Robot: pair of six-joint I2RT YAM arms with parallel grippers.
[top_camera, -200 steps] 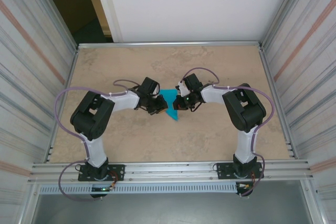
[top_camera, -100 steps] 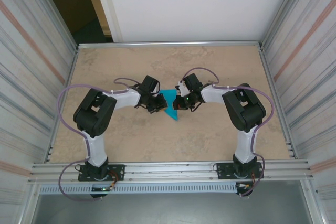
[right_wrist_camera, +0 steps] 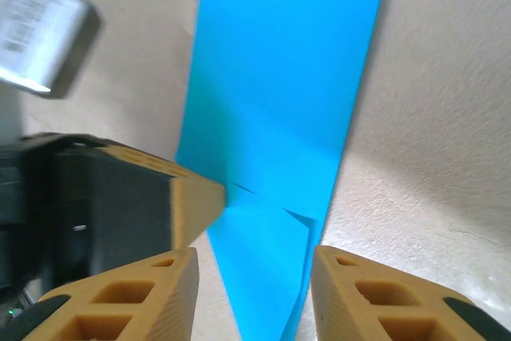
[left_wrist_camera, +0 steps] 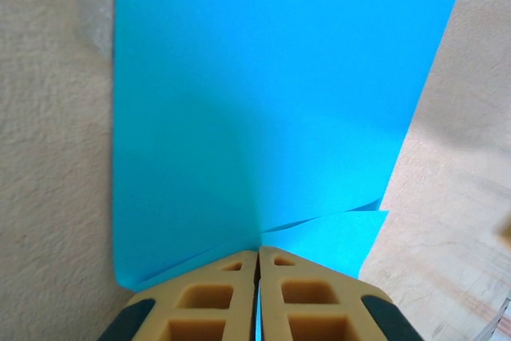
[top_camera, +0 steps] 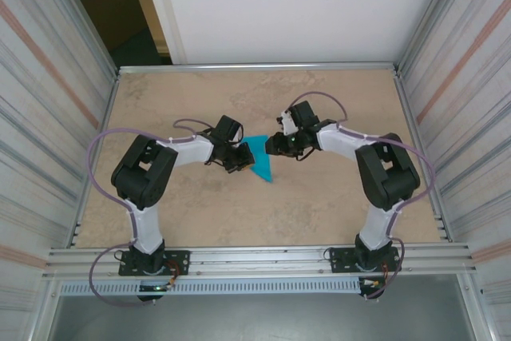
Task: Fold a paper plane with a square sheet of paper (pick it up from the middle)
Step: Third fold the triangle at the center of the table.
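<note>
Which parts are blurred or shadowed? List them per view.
Left wrist: sharp, with a soft shadow across the blue paper above the shut left gripper. Right wrist: slightly blurred throughout, worst on the grey labelled block at top left. Top external: even light, no glare.

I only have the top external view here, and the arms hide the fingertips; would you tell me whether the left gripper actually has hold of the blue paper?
Observer: Yes. The left wrist view shows the left gripper with its fingers pressed together on the near edge of the blue paper.
Operator: Thank you. And the right one?
Observer: In the right wrist view, the right gripper has its fingers well apart. The paper's narrow end lies between them, unclamped.
Operator: Is the paper folded yet?
Observer: Yes, overlapping flap edges meet just ahead of the left fingers.
</note>
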